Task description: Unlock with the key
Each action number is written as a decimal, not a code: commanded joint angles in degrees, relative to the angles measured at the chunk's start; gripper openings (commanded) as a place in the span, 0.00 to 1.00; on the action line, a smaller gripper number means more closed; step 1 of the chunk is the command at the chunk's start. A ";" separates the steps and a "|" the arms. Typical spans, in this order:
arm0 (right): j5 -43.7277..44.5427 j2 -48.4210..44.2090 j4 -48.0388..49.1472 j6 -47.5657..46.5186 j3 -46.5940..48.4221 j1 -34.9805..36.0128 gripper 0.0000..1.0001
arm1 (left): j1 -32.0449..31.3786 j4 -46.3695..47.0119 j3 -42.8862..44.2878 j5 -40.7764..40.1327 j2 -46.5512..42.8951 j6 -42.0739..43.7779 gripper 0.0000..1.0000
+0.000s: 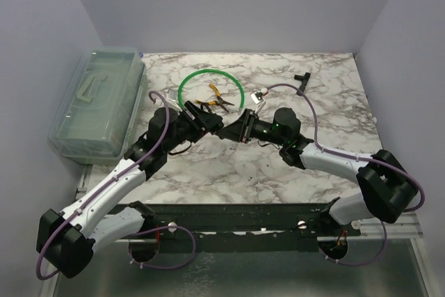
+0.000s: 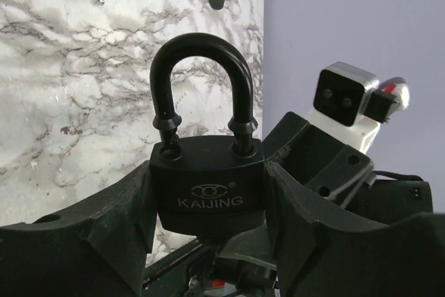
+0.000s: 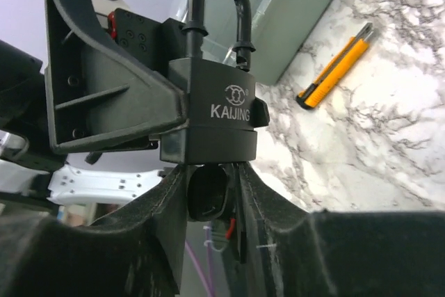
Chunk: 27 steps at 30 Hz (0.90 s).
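Marble-topped table (image 1: 229, 172), grey walls. Left gripper (image 1: 206, 122): clamped on the body of black padlock (image 2: 207, 186), shackle upright, both legs in the body. Right gripper (image 1: 236, 129): open around key (image 3: 208, 196), its dark head touching the padlock's underside, blade hidden; yellow utility knife (image 3: 334, 67) on the marble beyond
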 commanded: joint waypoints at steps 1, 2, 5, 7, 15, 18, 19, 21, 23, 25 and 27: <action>4.36 -4.16 -8.78 -12.91 1.21 -0.61 0.42 | -1.70 -1.81 2.08 2.90 0.54 -2.66 0.00; 4.71 -5.10 -10.93 -16.06 0.92 -0.67 0.45 | -1.70 -2.07 2.24 2.45 0.93 -2.99 0.00; 6.33 -8.38 -15.13 -20.92 -0.61 -0.59 0.52 | -1.62 -2.16 2.62 1.62 2.15 -4.07 0.00; 6.72 -10.34 -16.68 -22.82 -1.58 -0.56 0.57 | -1.62 -2.16 2.98 1.29 3.17 -4.80 0.00; 8.44 -10.78 -14.62 -23.15 -3.17 -0.19 0.69 | -1.61 -1.72 4.16 0.76 6.79 -8.68 0.00; 9.50 -9.55 -13.33 -23.11 -3.22 0.45 0.70 | -1.62 -1.72 4.90 0.62 8.12 -10.29 0.00; 10.24 -9.30 -13.08 -23.14 -3.14 0.76 0.70 | -1.62 -1.65 5.02 0.53 8.49 -11.12 0.00; 11.99 -8.66 -13.02 -23.26 -2.73 1.43 0.70 | -1.61 -1.55 5.17 0.35 9.21 -12.20 0.00; 13.36 -8.19 -12.82 -23.44 -2.36 2.11 0.70 | -1.61 -1.31 5.13 0.10 9.86 -13.04 0.00; 14.86 -7.79 -12.11 -23.14 -2.38 2.80 0.71 | -1.61 -0.98 5.02 -0.20 10.26 -13.84 0.00; 17.81 -7.65 -11.43 -22.13 -2.77 3.41 0.72 | -1.61 -0.19 4.77 -0.22 10.47 -14.38 0.00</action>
